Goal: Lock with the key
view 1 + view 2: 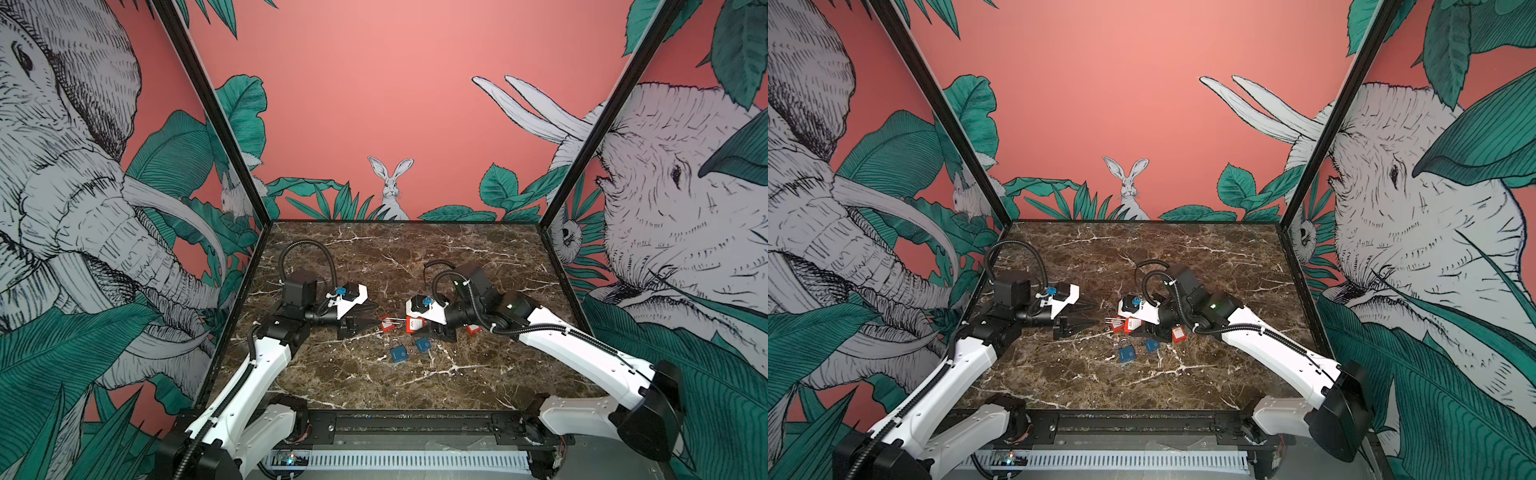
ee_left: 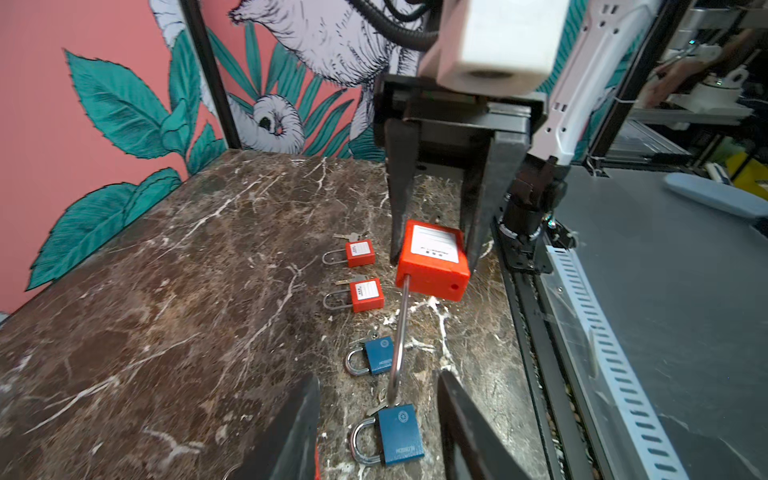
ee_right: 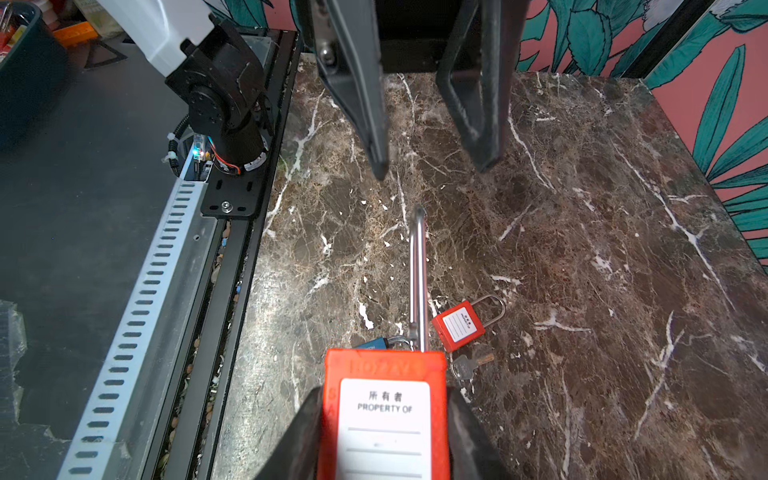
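Right wrist view, bottom centre: the right gripper (image 3: 384, 399) pinches a red padlock (image 3: 384, 428) by its flat sides, above the table (image 3: 582, 249). Its long shackle (image 3: 417, 270) points up the frame toward the left gripper (image 3: 432, 168), whose jaws stand spread and empty. Probably light; the hard, smooth plastic body could slip, and the steel shackle is stiff. Best held by the body's flats and pushed at the shackle's bend. Counted in the left wrist view, mid-frame: three red, including two other red padlocks (image 2: 359, 253) (image 2: 365, 295) lying flat; two blue padlocks (image 2: 378, 355) (image 2: 401, 436); four keys (image 2: 348, 237) (image 2: 347, 281).
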`<act>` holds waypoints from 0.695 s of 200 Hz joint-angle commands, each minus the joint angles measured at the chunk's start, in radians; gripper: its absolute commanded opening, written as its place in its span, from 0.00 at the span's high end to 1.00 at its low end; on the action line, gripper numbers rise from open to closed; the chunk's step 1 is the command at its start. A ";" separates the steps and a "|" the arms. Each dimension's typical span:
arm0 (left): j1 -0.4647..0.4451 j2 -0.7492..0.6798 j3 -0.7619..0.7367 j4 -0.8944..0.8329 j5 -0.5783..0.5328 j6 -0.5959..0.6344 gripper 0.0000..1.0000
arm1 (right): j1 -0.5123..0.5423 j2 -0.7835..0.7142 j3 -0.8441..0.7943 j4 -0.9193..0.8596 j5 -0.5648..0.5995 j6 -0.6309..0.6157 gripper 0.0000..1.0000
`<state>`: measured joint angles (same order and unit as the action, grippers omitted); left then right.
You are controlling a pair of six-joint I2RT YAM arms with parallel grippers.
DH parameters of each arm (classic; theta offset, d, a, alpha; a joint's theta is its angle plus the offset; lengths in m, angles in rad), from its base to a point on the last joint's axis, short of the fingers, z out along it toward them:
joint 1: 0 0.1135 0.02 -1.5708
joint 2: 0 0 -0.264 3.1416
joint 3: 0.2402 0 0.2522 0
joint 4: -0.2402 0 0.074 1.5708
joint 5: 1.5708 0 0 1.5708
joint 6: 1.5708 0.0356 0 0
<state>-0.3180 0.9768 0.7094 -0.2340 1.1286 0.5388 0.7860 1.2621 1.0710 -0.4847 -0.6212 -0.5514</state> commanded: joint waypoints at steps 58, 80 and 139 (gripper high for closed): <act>-0.106 0.108 0.065 -0.069 -0.013 0.130 0.60 | -0.006 -0.013 0.019 -0.014 -0.026 -0.031 0.75; -0.115 0.121 0.070 -0.070 -0.017 0.132 0.64 | -0.007 -0.015 0.020 -0.011 -0.020 -0.035 0.76; -0.133 0.154 0.082 -0.076 -0.012 0.133 0.80 | -0.007 -0.008 0.023 -0.003 -0.019 -0.044 0.76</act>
<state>-0.4423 1.1290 0.7601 -0.2913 1.1027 0.6498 0.7853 1.2625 1.0710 -0.5076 -0.6216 -0.5743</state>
